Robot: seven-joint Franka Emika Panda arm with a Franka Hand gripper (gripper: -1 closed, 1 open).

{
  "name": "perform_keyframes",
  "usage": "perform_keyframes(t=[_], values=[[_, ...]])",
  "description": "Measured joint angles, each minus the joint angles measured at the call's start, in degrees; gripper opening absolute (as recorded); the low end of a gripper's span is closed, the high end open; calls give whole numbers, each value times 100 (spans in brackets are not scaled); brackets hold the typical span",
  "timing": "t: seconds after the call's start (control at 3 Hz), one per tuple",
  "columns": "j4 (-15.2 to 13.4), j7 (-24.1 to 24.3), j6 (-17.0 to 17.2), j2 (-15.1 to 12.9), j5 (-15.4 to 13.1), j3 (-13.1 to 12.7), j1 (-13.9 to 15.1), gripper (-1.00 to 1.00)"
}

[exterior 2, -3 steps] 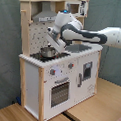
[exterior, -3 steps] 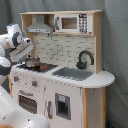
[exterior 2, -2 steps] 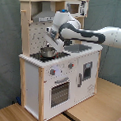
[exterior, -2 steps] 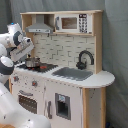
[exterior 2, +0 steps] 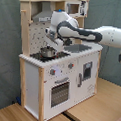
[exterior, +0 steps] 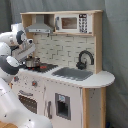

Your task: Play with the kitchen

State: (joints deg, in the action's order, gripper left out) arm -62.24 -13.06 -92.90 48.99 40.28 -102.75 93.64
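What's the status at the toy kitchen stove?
Gripper over small metal pot on stovetop, fingers unclear. White-and-wood toy kitchen upright, oven door shut. Nothing blocking the pot.

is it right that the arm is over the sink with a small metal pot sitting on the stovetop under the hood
Not quite. The arm's gripper hangs over the stovetop, right above the small metal pot, not over the sink. Both exterior views show this. The pot does sit on the stovetop under the hood.
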Motion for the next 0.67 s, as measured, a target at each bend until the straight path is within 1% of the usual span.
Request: perform_keyframes(t=[0.33,0.67], values=[[0,33,522,20,0,-220,128,100],[339,113,867,0,-14,131,158,100]])
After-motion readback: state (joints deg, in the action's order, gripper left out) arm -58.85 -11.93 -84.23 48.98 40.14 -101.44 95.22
